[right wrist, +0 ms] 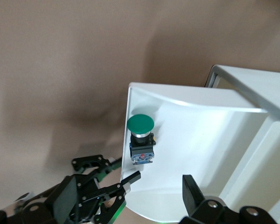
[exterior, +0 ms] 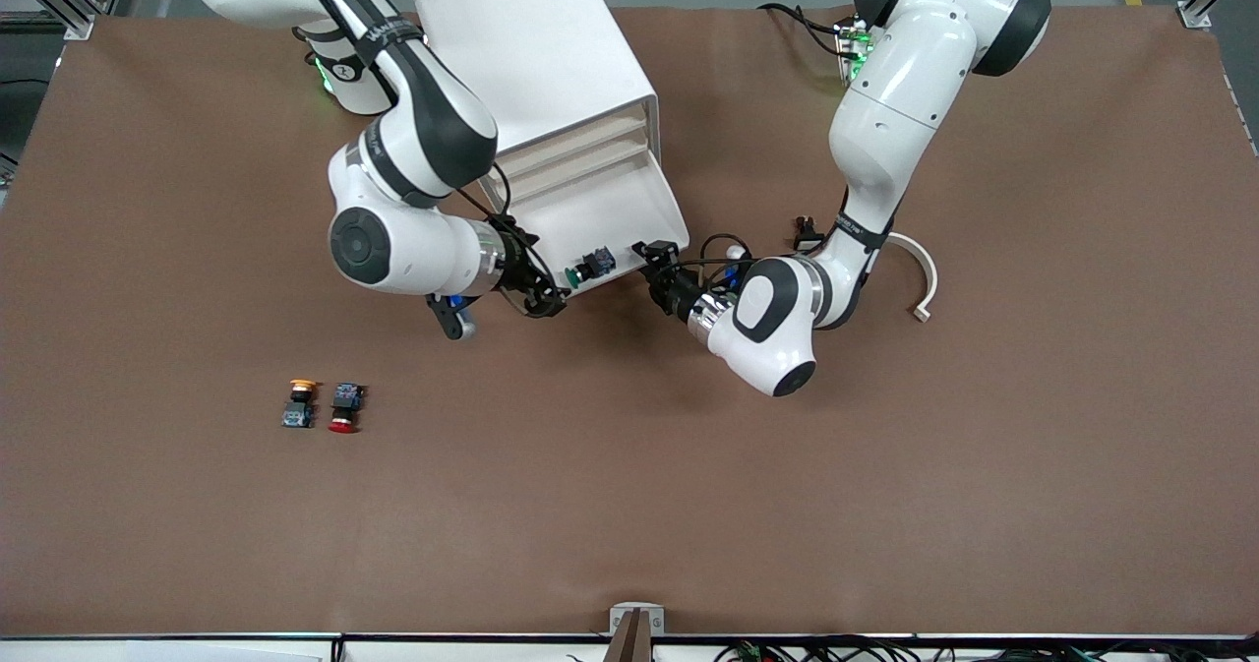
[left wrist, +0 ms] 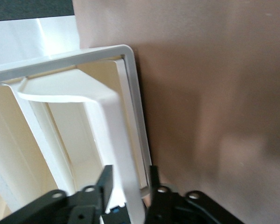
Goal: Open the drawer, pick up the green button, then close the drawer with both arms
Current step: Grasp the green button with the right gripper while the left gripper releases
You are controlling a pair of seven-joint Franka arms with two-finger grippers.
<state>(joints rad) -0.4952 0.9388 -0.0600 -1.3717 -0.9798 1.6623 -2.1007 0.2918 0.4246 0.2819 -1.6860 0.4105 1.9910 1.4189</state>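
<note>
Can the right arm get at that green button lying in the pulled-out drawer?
Probably yes. The green button lies uncovered in the open drawer, near its front edge, and the right end effector is open right beside it. The left end effector is at the drawer's front, clear of the button.

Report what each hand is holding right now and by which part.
The left hand is opening around the pulled-out drawer's front wall and holds nothing. The right hand is open at the drawer's front corner and holds nothing; the green button lies free inside.
</note>
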